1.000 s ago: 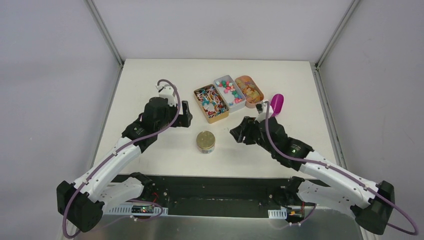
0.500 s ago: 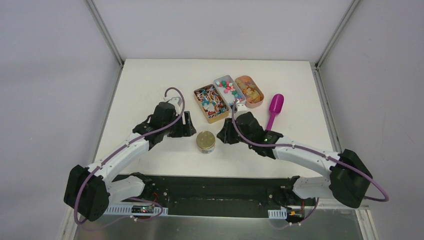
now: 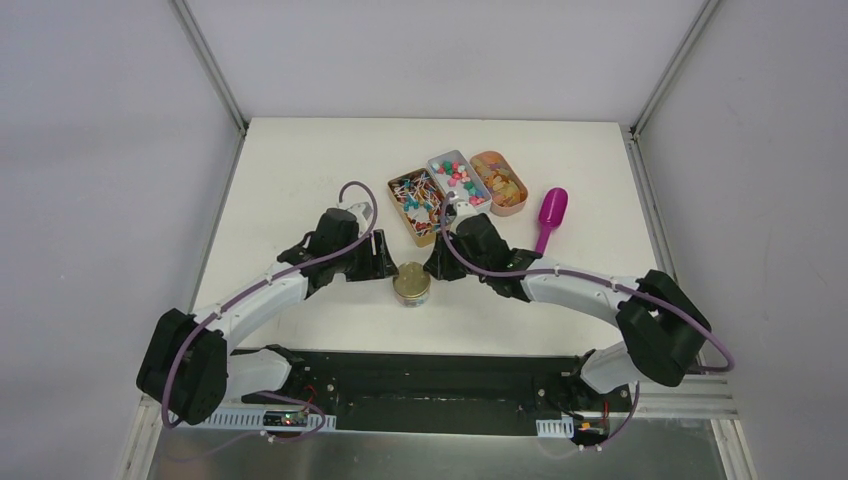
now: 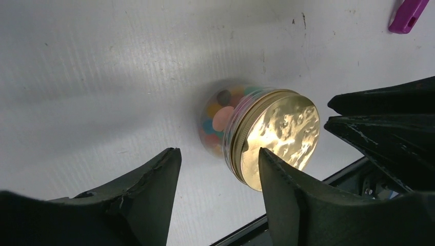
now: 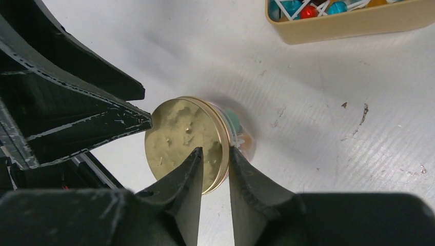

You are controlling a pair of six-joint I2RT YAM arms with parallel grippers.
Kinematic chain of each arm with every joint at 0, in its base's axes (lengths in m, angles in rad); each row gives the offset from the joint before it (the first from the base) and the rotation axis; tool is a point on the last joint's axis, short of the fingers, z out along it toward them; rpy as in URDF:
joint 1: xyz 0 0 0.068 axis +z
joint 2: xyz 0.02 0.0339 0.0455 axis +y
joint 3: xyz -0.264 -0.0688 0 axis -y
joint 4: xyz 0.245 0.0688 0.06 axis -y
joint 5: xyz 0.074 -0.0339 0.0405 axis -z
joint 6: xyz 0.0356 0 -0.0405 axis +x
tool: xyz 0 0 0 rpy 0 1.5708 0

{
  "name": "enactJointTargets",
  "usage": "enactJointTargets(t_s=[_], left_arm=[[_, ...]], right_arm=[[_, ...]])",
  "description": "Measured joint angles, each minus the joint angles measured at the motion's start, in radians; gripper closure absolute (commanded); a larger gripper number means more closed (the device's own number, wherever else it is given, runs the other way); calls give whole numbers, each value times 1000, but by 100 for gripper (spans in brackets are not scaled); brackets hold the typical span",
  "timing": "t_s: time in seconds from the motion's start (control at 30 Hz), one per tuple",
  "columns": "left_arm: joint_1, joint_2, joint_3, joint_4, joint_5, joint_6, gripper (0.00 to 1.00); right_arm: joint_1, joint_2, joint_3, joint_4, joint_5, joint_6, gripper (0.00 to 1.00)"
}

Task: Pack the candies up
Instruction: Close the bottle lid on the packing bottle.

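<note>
Close to the near edge of the tabletop (image 3: 300, 180), about midway along it: clear jar (image 3: 411, 283), upright, closed with a gold lid (image 4: 279, 136); candies (image 4: 221, 117) visible through its wall, pink, blue and orange-yellow. Flanked by both tools; left gripper (image 4: 218, 151) on the jar's left side, right gripper (image 5: 215, 149) on its right-far side. Left gripper: jaws a little over half open, jar framed in the gap; cannot tell whether touching. Right gripper: jaws set almost together, narrow slit between them, lid rim showing in that slit; cannot tell whether pinching the rim. Farther back, right of centre toward the far edge: three tins side by side; tan tin (image 5: 349, 24) with candies on white sticks; silver tin (image 3: 445, 156) with loose pink, green and red lumps; orange tin (image 3: 487, 155) with orange-yellow pieces. Right of the tins, apart from them: magenta scoop (image 3: 551, 212), lying flat, bowl toward the far edge.
</note>
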Motion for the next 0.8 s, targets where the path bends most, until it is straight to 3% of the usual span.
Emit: enactJointTargets(t_s=[0.5,0.8], left_arm=[[0,77,-6,68,51,-23,53],[0,88,-23,119,94,-50,54]], right_arm=[[-39,59,-8,30,-46,-6,81],[-66,59,-59,121,-92,5,77]])
